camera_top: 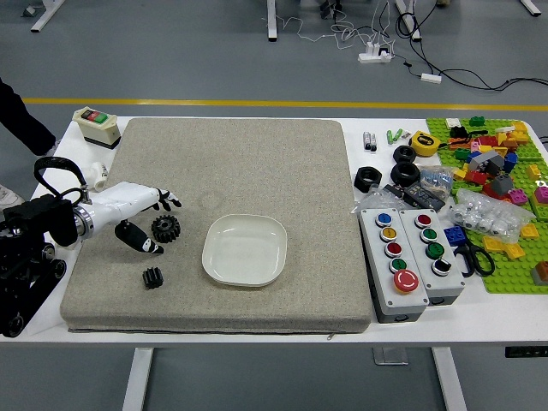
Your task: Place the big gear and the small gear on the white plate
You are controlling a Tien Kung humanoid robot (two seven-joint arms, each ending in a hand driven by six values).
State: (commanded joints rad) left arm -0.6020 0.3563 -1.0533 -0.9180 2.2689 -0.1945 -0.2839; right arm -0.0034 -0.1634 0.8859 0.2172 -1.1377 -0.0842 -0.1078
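Left robot hand spread wide, holding nothing; big gear (black, toothed) lies just beside it.

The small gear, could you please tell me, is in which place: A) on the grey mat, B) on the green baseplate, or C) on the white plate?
A: the small gear lies directly on the grey mat, to the left of the white plate.

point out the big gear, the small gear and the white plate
big gear (166,228): head view, on its toothed black body
small gear (152,277): head view, on its ridged black side
white plate (245,249): head view, on its bare inner surface
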